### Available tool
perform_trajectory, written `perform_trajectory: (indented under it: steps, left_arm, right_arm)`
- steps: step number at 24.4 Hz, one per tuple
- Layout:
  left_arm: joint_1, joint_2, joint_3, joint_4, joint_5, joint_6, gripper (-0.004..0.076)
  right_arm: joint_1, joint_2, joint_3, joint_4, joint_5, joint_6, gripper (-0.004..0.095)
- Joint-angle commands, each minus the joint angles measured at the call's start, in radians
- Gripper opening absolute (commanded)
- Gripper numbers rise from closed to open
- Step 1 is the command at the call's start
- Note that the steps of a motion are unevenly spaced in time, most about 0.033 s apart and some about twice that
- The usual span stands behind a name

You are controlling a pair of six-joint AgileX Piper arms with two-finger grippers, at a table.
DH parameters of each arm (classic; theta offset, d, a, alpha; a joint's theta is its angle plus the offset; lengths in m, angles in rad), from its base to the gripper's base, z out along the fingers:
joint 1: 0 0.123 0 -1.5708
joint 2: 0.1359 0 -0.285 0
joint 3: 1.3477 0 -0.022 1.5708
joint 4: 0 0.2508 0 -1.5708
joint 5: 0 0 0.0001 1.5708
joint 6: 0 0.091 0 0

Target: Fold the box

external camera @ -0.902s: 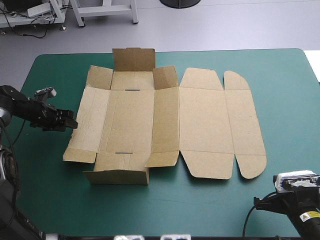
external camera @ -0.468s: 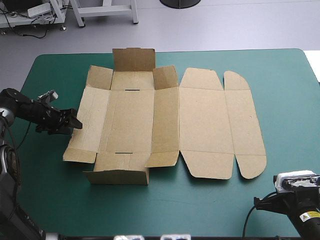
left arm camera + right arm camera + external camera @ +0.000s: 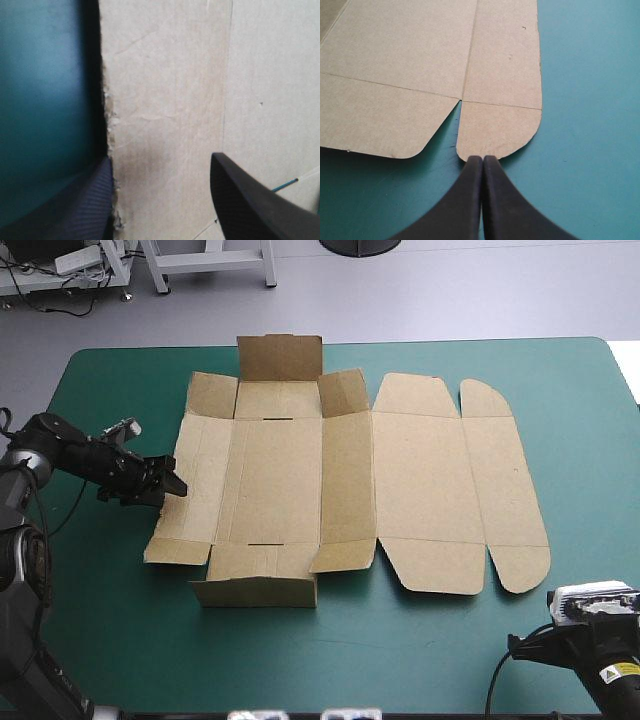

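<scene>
Left end effector (image 3: 172,486): fingers apart, straddling the left rim of the box (image 3: 300,480), one finger at the board's raw edge and the other over the panel. Contact cannot be told.
Box: brown, mostly flat at the middle of the teal-green counter (image 3: 580,420), with far and near ends raised.
Risk: pushing instead of pinching would likely slide the whole sheet. A finger missing the rim could crumple the edge.
Right end effector (image 3: 482,159): fingers together, empty, tip just short of the box's rounded near corner.
</scene>
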Motion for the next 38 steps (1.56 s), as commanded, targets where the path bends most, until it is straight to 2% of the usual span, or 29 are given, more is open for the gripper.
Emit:
perform_trajectory:
  steps: [1,4,12,22,24,26,28,32,38]
  left_arm:
    - [-0.010,-0.046,-0.021,0.014,0.085,-0.001,0.0424]
    - [-0.010,-0.046,-0.021,0.054,0.085,-0.008,0.0424]
    - [-0.023,-0.046,-0.018,-0.035,0.085,-0.032,0.0424]
    - [-0.141,-0.018,-0.018,-0.092,0.085,-0.078,0.0419]
    - [-0.150,-0.017,-0.018,-0.106,0.085,-0.080,0.0376]
    - [-0.154,-0.017,-0.018,-0.121,0.085,-0.080,0.0274]
    - [-0.160,-0.017,-0.018,-0.093,0.085,-0.063,-0.0002]
    - [-0.202,-0.026,-0.025,-0.006,0.043,-0.048,-0.0006]
    - [-0.301,-0.155,-0.252,0.273,0.051,-0.028,-0.0006]
  right_arm:
    - [0.001,0.009,-0.023,0.014,-0.062,-0.002,-0.0024]
    - [0.001,0.009,-0.023,0.014,-0.062,-0.002,-0.0024]
    - [0.001,0.009,-0.023,0.014,-0.062,-0.002,-0.0024]
    - [0.001,0.009,-0.023,0.018,-0.062,-0.002,-0.0024]
    - [0.001,0.009,-0.023,0.019,-0.062,-0.002,-0.0024]
    - [0.001,0.009,-0.023,0.026,-0.064,-0.002,-0.0024]
    - [0.001,0.009,-0.023,0.026,-0.066,-0.002,-0.0025]
    - [0.001,0.009,-0.023,0.028,-0.068,-0.002,-0.0024]
    - [0.001,0.009,-0.023,0.036,-0.066,0.017,-0.0024]
